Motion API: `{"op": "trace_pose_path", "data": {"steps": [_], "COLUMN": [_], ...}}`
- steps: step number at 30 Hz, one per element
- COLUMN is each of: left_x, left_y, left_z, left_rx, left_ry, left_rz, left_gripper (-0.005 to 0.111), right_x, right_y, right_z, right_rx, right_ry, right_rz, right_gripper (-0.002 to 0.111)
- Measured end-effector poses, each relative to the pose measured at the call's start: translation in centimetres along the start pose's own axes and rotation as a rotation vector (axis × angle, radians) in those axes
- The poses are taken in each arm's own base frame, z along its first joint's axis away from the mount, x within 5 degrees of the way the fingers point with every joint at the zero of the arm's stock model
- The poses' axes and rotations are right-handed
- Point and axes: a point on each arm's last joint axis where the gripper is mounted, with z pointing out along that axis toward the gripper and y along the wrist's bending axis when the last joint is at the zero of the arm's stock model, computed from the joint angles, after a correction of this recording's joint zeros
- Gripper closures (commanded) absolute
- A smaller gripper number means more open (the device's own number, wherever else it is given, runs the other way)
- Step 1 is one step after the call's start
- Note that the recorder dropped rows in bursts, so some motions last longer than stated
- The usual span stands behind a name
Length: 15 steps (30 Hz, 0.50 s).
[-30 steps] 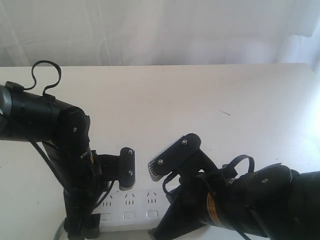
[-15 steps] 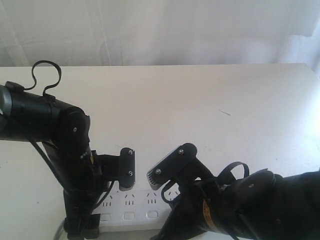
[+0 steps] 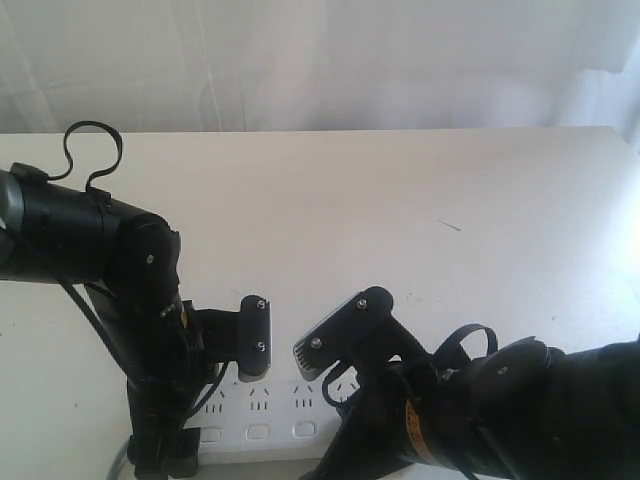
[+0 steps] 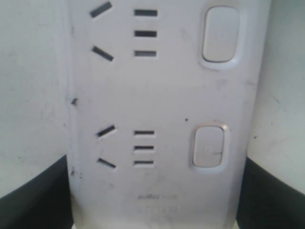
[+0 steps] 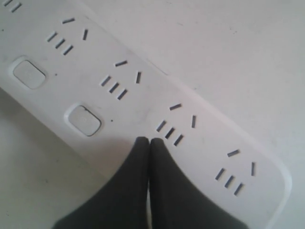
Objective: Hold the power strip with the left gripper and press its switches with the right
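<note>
Right claw (image 5: pixel 149 141) lowered, pressed together over one power strip (image 3: pixel 280 415), left claw (image 4: pixel 155 162) pinching it, three switches (image 3: pixel 258 432) showing.

A white table (image 3: pixel 400 190) stretched beneath and far beyond the fingers (image 3: pixel 345 318). A short dark mark (image 3: pixel 450 225) lay on it, well past them. A pale curtain (image 3: pixel 320 60) hung farther back still.

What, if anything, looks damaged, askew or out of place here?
Nothing broken or spilled. The power strip lies flat, only speckled with small dark marks; one switch shows a dark edge, perhaps sitting lower than its neighbour. A thin dark line marks the table.
</note>
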Motion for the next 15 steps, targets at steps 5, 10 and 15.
{"op": "trace_pose_path", "data": {"steps": [5,10,15], "left_x": [0.00,0.00,0.00], "left_y": [0.00,0.00,0.00], "left_z": [0.00,0.00,0.00], "left_rx": [0.000,0.000,0.000], "left_ry": [0.000,0.000,0.000], "left_rz": [0.001,0.001,0.001], "left_gripper": [0.106,0.106,0.106], "right_x": [0.03,0.10,0.58], "right_y": [0.29,0.34,-0.12], "right_z": [0.00,0.00,0.03], "right_rx": [-0.032,-0.038,0.006], "right_ry": [0.003,0.006,0.017], "right_rz": [0.000,0.000,0.017], "right_gripper": [0.108,0.108,0.108]}}
